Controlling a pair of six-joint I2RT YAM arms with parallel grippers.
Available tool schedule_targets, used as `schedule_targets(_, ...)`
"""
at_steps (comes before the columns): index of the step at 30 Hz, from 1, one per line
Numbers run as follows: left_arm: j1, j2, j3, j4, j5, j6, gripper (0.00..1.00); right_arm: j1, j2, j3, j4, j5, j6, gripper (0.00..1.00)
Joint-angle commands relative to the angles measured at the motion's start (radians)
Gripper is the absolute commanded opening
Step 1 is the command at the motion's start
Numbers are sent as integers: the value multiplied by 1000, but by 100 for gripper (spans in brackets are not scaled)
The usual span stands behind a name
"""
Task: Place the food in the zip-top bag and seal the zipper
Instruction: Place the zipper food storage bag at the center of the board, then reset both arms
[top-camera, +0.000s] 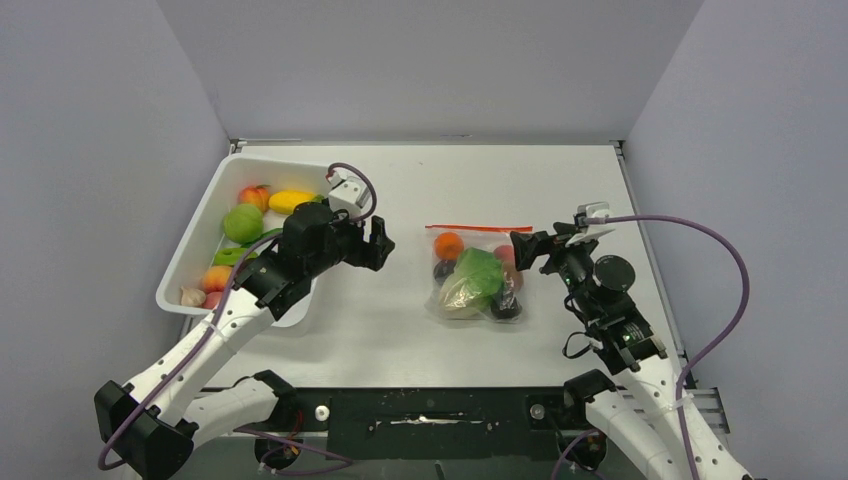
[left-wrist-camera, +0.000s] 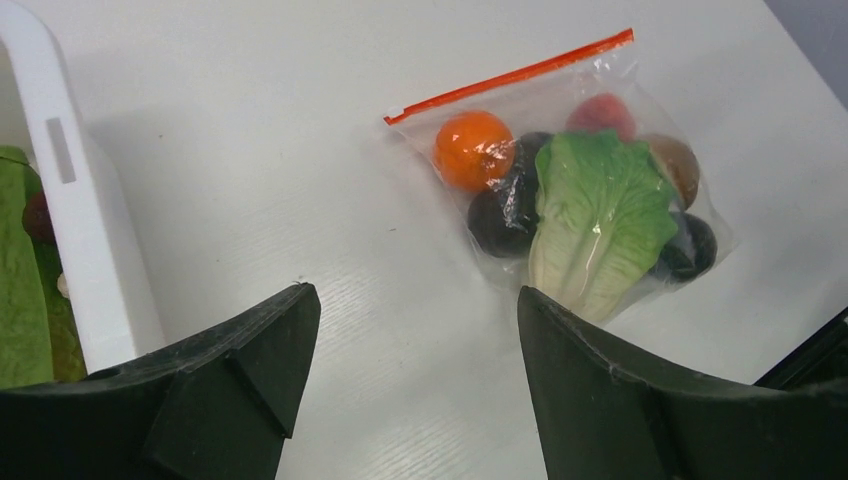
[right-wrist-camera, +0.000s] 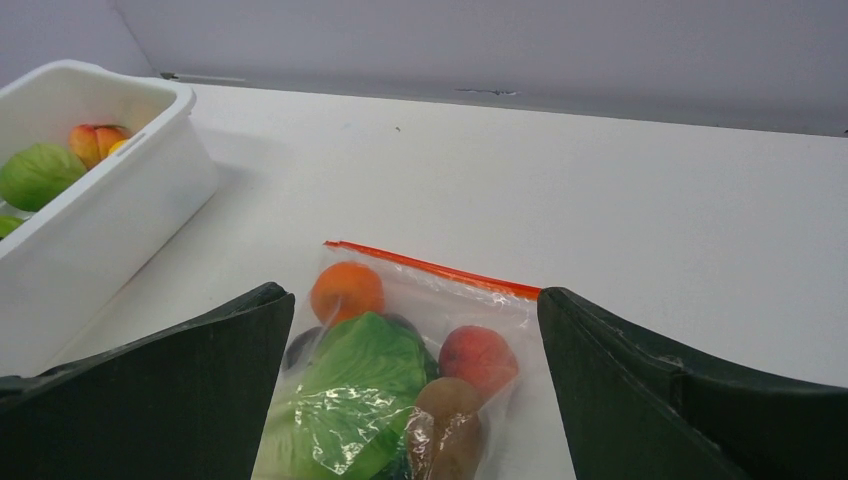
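The zip-top bag (top-camera: 478, 275) lies flat on the table's middle. In it are an orange (top-camera: 449, 245), green lettuce (top-camera: 480, 272), dark plums (top-camera: 506, 306) and a peach (right-wrist-camera: 478, 358). Its red-orange zipper (top-camera: 478, 228) runs straight along the far edge and also shows in the left wrist view (left-wrist-camera: 510, 76) and the right wrist view (right-wrist-camera: 430, 268). My left gripper (top-camera: 385, 245) is open and empty, left of the bag and over bare table (left-wrist-camera: 412, 300). My right gripper (top-camera: 518, 252) is open and empty at the bag's right edge, with the bag between its jaws in its wrist view (right-wrist-camera: 410, 295).
A white bin (top-camera: 262, 158) stands at the far left with more food in it: a peach (top-camera: 254, 196), a yellow piece (top-camera: 291, 200), a green ball (top-camera: 242, 222) and others. Its wall shows in the left wrist view (left-wrist-camera: 95, 260). Grey walls enclose the table.
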Motion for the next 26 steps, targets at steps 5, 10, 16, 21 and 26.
schedule_targets(5,0,-122,-19,182,-145,-132,74,2,-56,157,-179,-3,96,98)
schedule_targets(10,0,-224,-40,251,-204,-142,74,2,-49,231,-246,-12,132,98)
schedule_targets(16,0,-280,-55,275,-202,-142,74,3,-32,279,-274,-26,142,98)
schedule_targets(21,0,-316,-87,283,-210,-141,74,2,-20,281,-276,-34,139,98)
schedule_targets(26,1,-333,-112,291,-211,-131,77,3,-12,269,-285,-34,139,98)
